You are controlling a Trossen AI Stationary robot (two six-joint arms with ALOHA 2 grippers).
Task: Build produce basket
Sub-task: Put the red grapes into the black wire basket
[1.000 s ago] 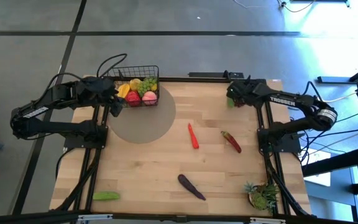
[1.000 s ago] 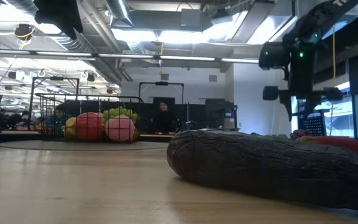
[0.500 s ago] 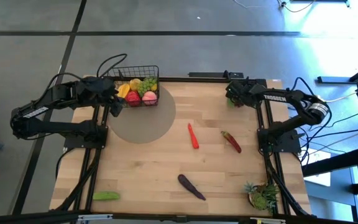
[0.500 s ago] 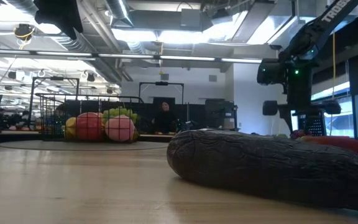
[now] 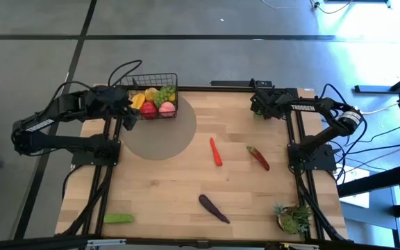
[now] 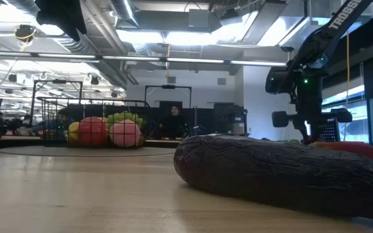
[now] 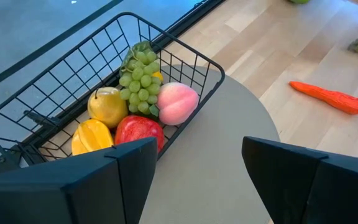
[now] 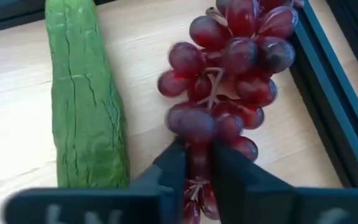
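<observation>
We take the basket [image 5: 154,97] as our landmark: it sits at the far left corner of the table [image 5: 186,180], on the edge of a grey round mat [image 5: 160,135]. It is black open wire mesh, and already holds green grapes [image 7: 140,84], a yellow lemon [image 7: 107,106], a pink peach [image 7: 177,102], a red apple [image 7: 138,132] and an orange mango [image 7: 92,137].

Across the table from the basket, at the far right corner, our right gripper [image 8: 196,163] has its fingers pinched on the lower end of a bunch of red grapes [image 8: 229,68], with a green cucumber [image 8: 86,93] lying just beside it. To do this pick well, we judge we should make the hold firm on the stem or a solid grape before lifting straight up, clear of the cucumber.

Our left gripper [image 7: 194,168] waits beside the basket, fingers spread wide and empty.

Farther from the basket lie an orange carrot, a red chili [image 5: 216,151] [image 5: 258,157], an eggplant [image 5: 214,207] and another cucumber [image 5: 119,218].
</observation>
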